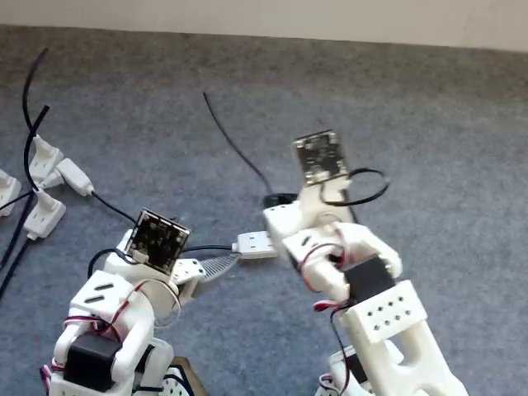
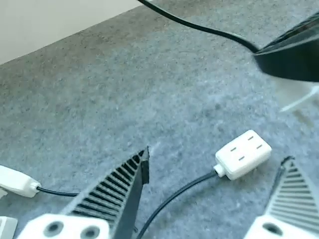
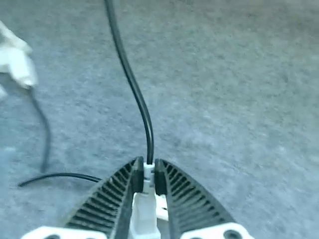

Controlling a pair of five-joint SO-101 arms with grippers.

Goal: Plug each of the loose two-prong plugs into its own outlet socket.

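Right gripper (image 3: 145, 169) is clamped tight on a white plug (image 3: 144, 211). The plug's black twin cord (image 3: 130, 84) runs out from between the tips across the grey carpet (image 3: 239, 99). The prongs are buried between the fingers, so I can't tell which way they face. In the high view that gripper is tucked under its own arm, so the plug is hidden there.

The white outlet socket (image 1: 256, 243) lies around the middle of the carpet, between the two arms. Left gripper (image 2: 217, 155) is spread wide with that socket just beside one finger, slots facing up, and I can't tell if they touch. A few more white plug ends (image 1: 43, 216) bunch at the carpet's left edge, one of them cut off. They're too small to sort plugs from sockets.
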